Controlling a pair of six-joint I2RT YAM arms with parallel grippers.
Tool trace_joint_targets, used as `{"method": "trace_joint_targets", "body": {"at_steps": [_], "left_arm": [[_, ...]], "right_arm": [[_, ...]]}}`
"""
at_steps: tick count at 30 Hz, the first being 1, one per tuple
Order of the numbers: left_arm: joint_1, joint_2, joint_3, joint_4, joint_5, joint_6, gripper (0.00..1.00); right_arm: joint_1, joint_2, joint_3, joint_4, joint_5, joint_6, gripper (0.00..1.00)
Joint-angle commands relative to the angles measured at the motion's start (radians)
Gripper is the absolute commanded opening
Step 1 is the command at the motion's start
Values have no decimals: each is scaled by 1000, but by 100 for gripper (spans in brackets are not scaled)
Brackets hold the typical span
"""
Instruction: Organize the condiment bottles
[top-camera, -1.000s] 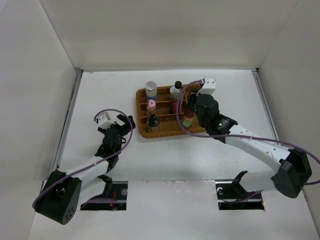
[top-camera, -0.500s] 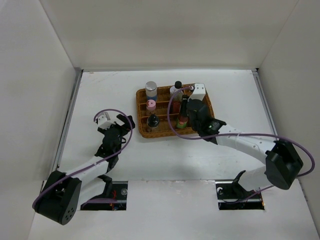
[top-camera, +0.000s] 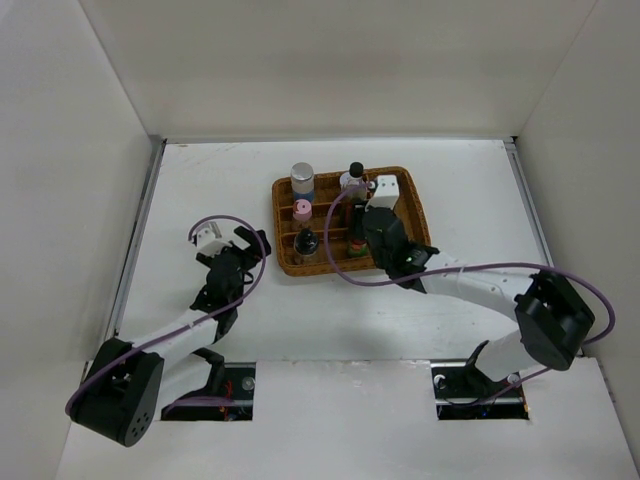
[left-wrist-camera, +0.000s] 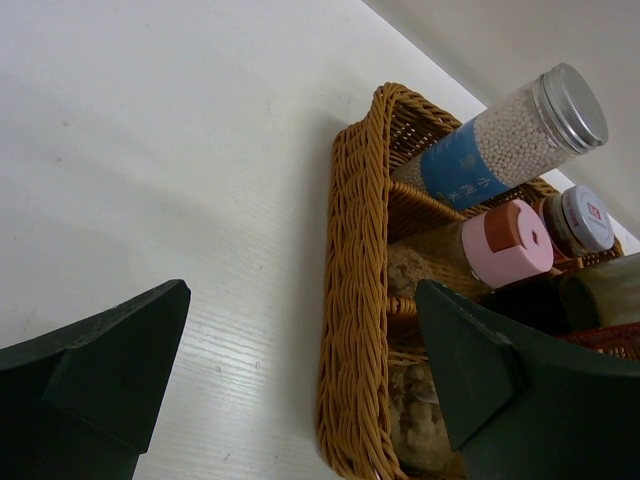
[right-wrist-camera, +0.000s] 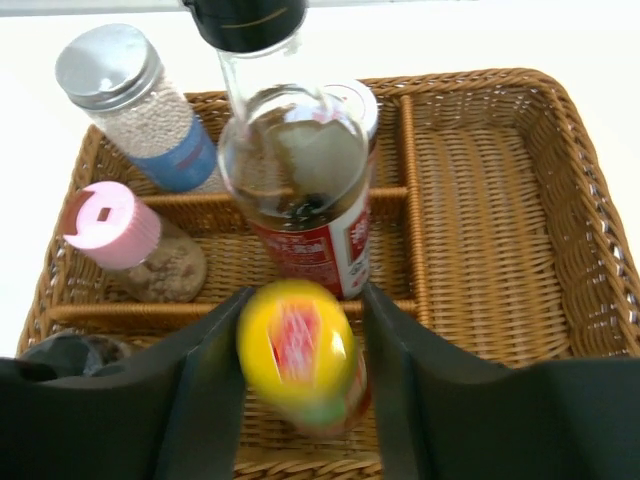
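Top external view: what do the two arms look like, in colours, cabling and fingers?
Both the left arm and the right arm have white tubular links between bulky black joints. A thin purple cable loops loose along each. Each wrist carries a small white block. The fingers are plain dark wedges, matte, with no markings visible.

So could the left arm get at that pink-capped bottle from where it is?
Probably yes. The left gripper is open beside the tray, and the pink-capped bottle stands in the column nearest it, just behind the wicker wall, with nothing else between.
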Motion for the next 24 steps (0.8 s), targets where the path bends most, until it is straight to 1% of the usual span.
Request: {"method": "trace_joint_targets", "body": {"at_steps": [1, 6, 8, 9, 10, 12, 14, 17, 21, 24], "left_arm": [[0, -8, 49, -12, 13, -5, 100], [4, -17, 63, -53, 13, 2, 100], [5, -17, 65, -64, 4, 4, 100], [10, -12, 66, -69, -6, 4, 100], [11, -8, 68, -72, -13, 4, 100], [13, 6, 77, -83, -18, 4, 100], [13, 18, 94, -107, -19, 2, 100], [13, 47, 149, -193, -19, 4, 100], [13, 66, 229, -316, -19, 2, 100], [16, 40, 253, -372, -19, 1, 100]], "right_arm": [[20, -5, 0, 82, 5, 13, 58], [24, -68, -3, 74, -1, -2, 83], [24, -103, -16, 80, -1, -4, 89], [24, -134, -29, 83, -1, -4, 93], [24, -156, -38, 85, 2, -4, 100], [12, -227, -75, 92, 14, 5, 100], [-32, -318, -139, 129, 42, 20, 100], [-106, -455, -263, 195, 91, 94, 100], [-256, -623, -443, 218, 133, 259, 100], [-373, -674, -533, 179, 87, 381, 100]]}}
